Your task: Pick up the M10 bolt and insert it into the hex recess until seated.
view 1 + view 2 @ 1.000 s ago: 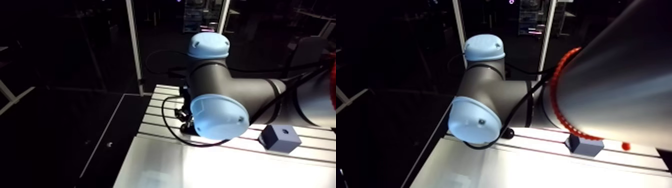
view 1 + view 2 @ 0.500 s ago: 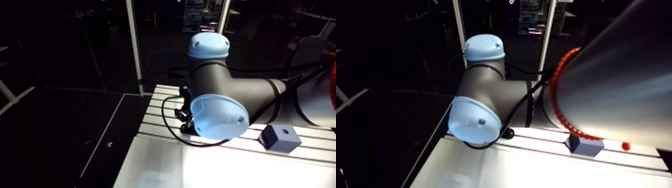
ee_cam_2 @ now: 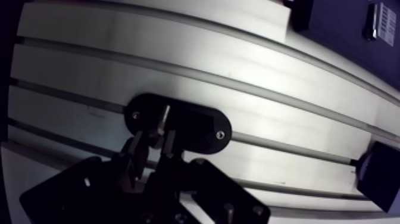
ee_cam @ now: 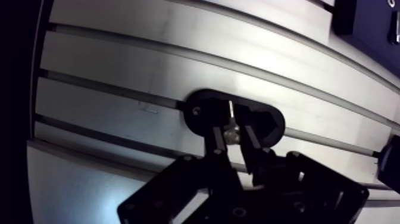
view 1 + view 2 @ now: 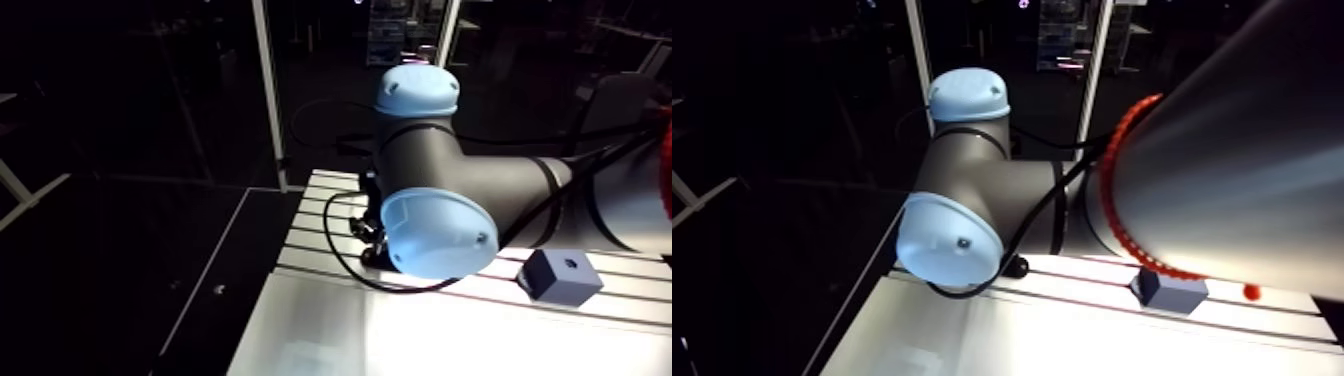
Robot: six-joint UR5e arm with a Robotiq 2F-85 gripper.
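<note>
In the wrist view my gripper [image 4: 232,132] is shut on the M10 bolt [image 3: 162,121], whose thin silver shank sticks out past the fingertips. Right under the fingertips a black oval plate [image 4: 202,107], with a small screw at each end, lies across a slot of the aluminium table [image 4: 119,65]. The bolt's tip is over the middle of this plate; the fingers hide any recess there. In the arm view the arm's own blue-capped joints hide the gripper.
A dark blue block [image 5: 560,277] with a small hole on top stands on the table to the right of the arm; it also shows to the right of the gripper [image 3: 345,24]. Another dark piece [image 3: 378,173] sits ahead and to the right of the gripper. The table's edge [image 4: 38,89] runs along the other side.
</note>
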